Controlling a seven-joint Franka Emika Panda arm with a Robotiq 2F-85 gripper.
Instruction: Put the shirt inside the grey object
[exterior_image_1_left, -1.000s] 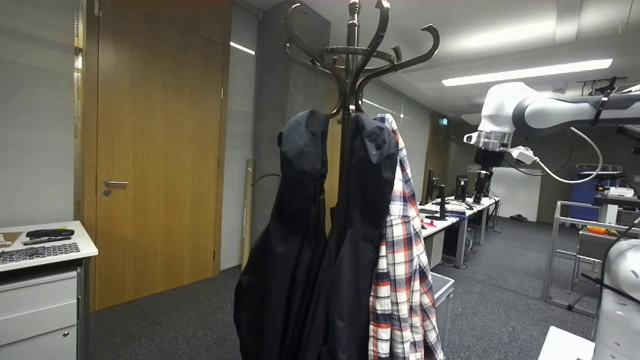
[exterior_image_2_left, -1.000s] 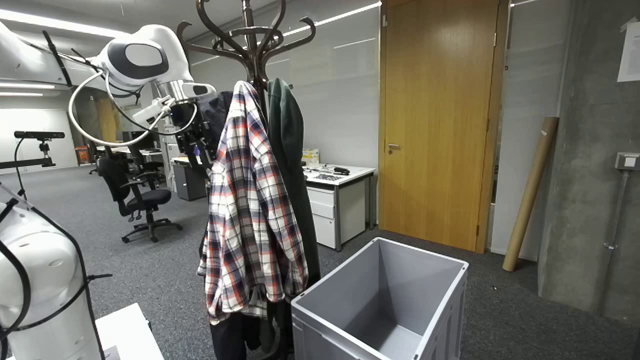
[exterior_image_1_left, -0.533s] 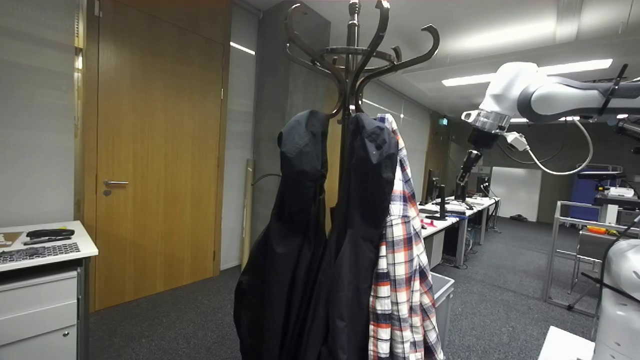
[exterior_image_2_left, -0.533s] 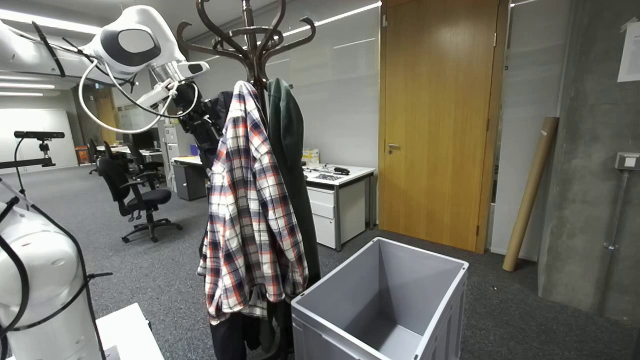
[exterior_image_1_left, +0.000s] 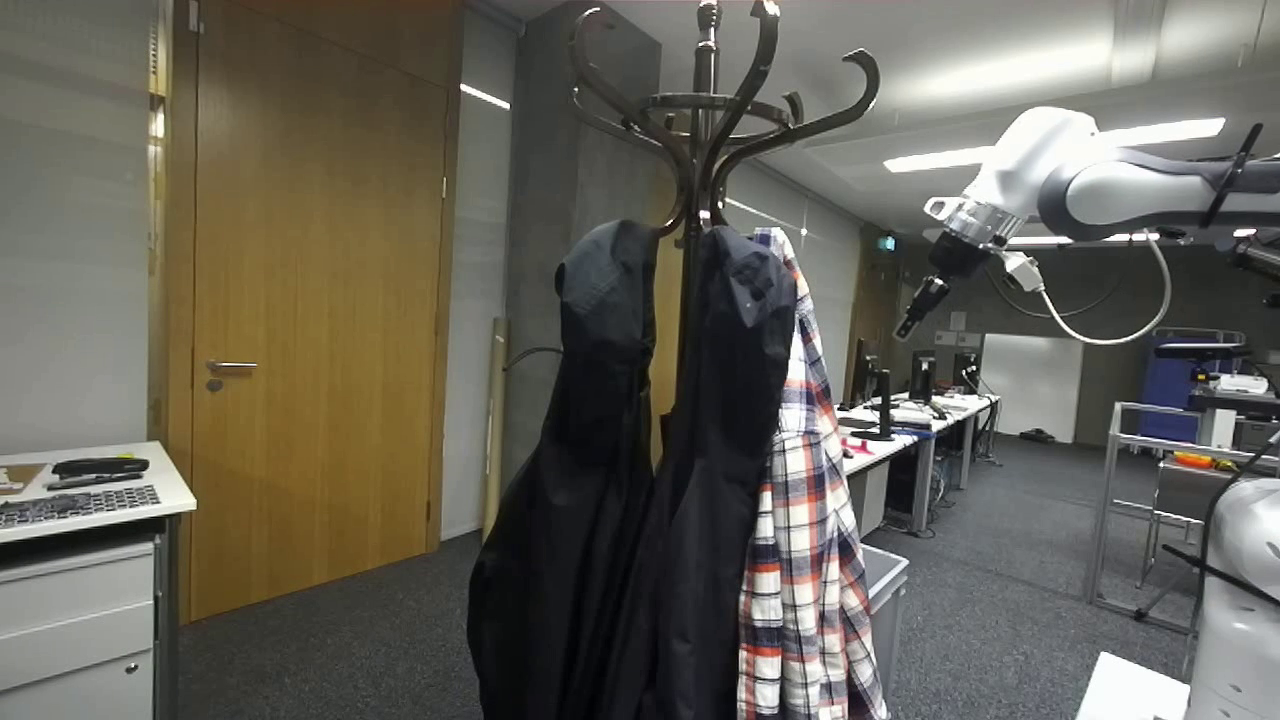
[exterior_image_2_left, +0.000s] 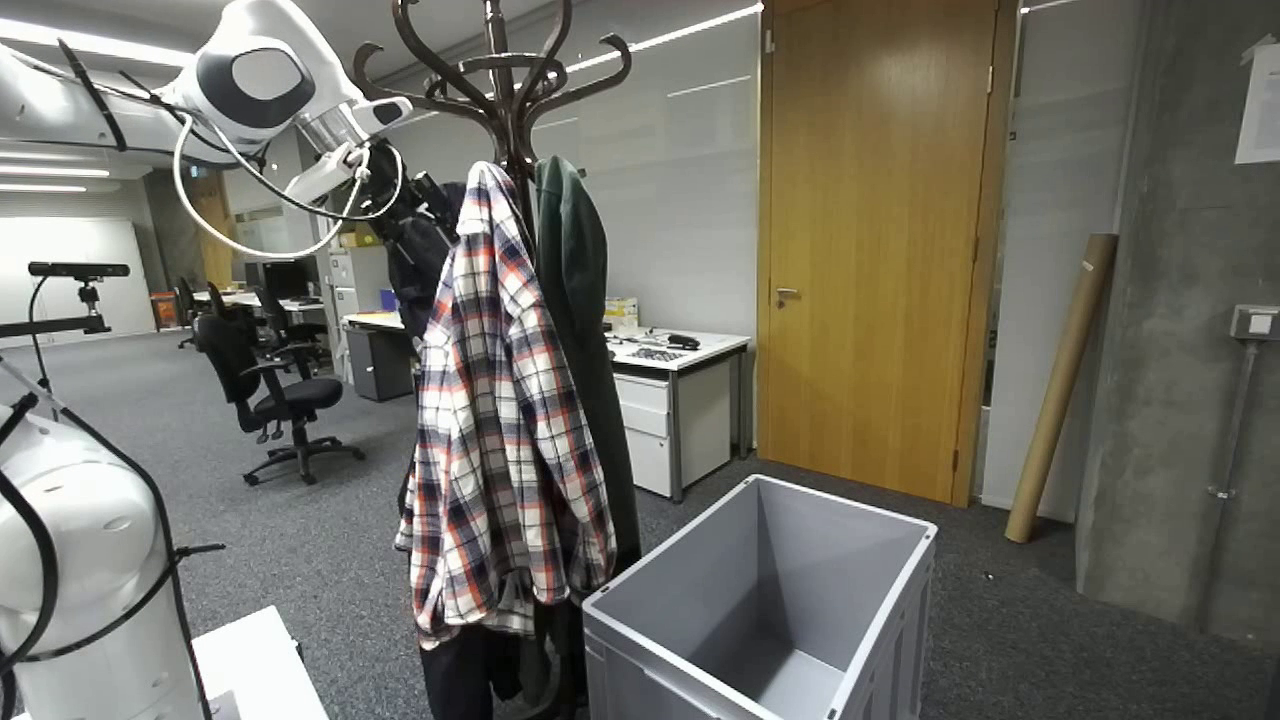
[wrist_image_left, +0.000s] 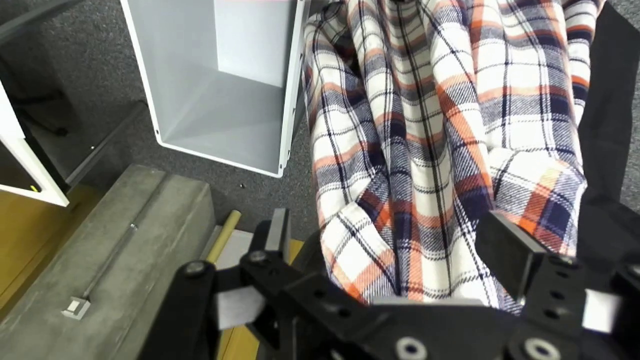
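In an exterior view, see a coat rack (exterior_image_2_left: 514, 130) at upper centre, a grey plastic bin (exterior_image_2_left: 740, 590) at lower right and, left of centre, a plaid shirt (exterior_image_2_left: 495, 400) hanging from the rack. Low in the wrist view, find the gripper (wrist_image_left: 392, 232) spread wide.

Carpeted floor (exterior_image_2_left: 1030, 640), grey bin (exterior_image_2_left: 838, 555) on it, coat rack (exterior_image_2_left: 514, 138) holding plaid shirt (exterior_image_2_left: 500, 420) (dark jackets (exterior_image_1_left: 710, 480) too)
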